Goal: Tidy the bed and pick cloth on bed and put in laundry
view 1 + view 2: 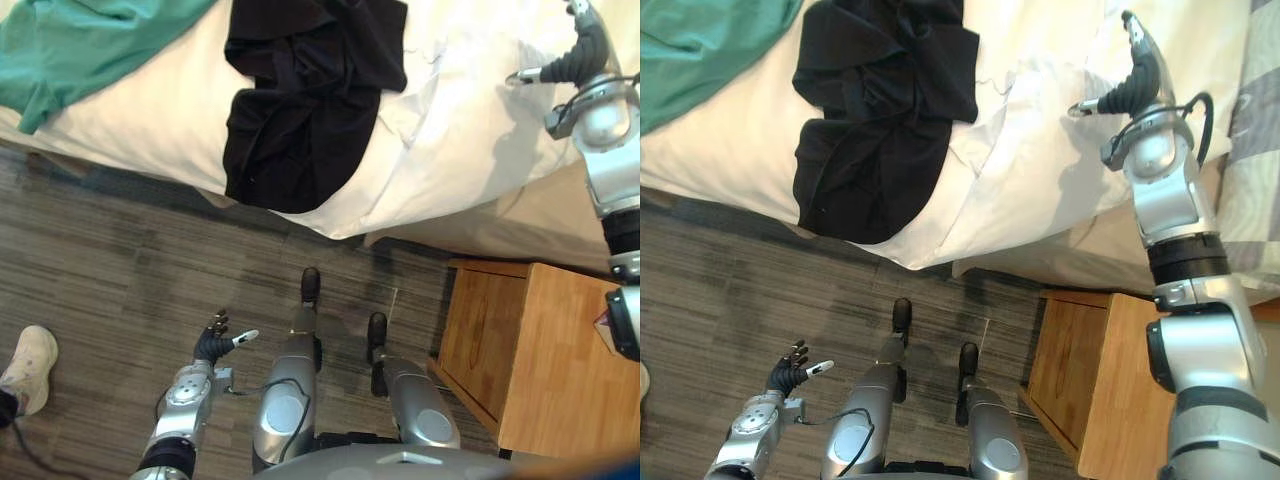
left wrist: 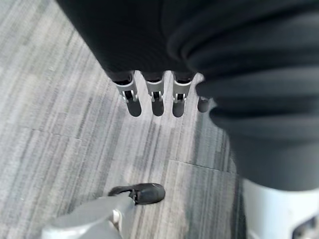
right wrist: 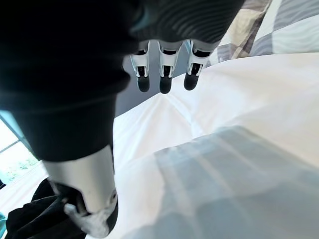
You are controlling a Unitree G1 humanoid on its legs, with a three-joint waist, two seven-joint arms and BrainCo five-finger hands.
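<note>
A crumpled black cloth [image 1: 300,110] lies on the white duvet [image 1: 450,130] and hangs over the bed's near edge. A green cloth [image 1: 80,45] is spread at the bed's far left. My right hand [image 1: 1135,70] hovers over the white bedding to the right of the black cloth, well apart from it, open and holding nothing; its fingers [image 3: 162,74] point straight out above the duvet. My left hand [image 1: 215,340] hangs low over the floor in front of the bed, open and empty, and its fingers [image 2: 157,97] show above the grey floorboards.
A wooden nightstand [image 1: 540,350] stands by the bed at my right. A checked grey blanket [image 1: 1255,150] covers the bed's right end. A person's white shoe [image 1: 30,365] rests on the grey plank floor [image 1: 120,260] at the far left.
</note>
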